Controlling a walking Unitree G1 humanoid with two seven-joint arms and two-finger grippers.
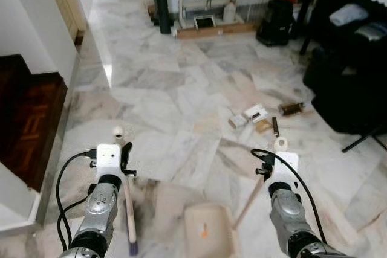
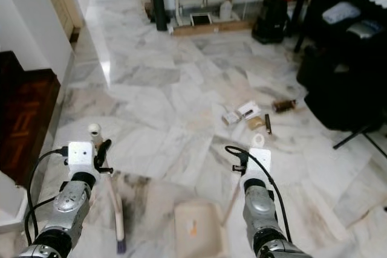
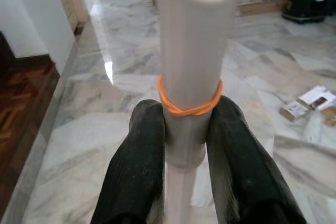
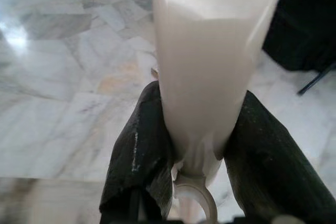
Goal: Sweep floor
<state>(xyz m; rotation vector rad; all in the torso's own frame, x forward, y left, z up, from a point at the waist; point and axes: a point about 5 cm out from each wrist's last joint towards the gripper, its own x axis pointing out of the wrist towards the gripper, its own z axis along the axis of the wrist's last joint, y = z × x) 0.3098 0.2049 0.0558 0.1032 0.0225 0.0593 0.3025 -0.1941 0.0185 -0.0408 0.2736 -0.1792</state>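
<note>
We're in a home: a room paved in white marble floor [image 1: 175, 89], a dark wooden stair [image 1: 27, 119] at its left edge, a black chair [image 1: 347, 89] at its right, bottles and a white rack [image 1: 211, 4] along its far wall.

Open marble floor [image 1: 175, 89] is seen through the middle, stretching far ahead. To the right, a cluster of small boxes and litter [image 1: 260, 117] lies in the way. Black furniture [image 1: 351, 83] blocks the right side, a white wall [image 1: 24, 22] and dark wooden step [image 1: 27, 119] the left.
</note>
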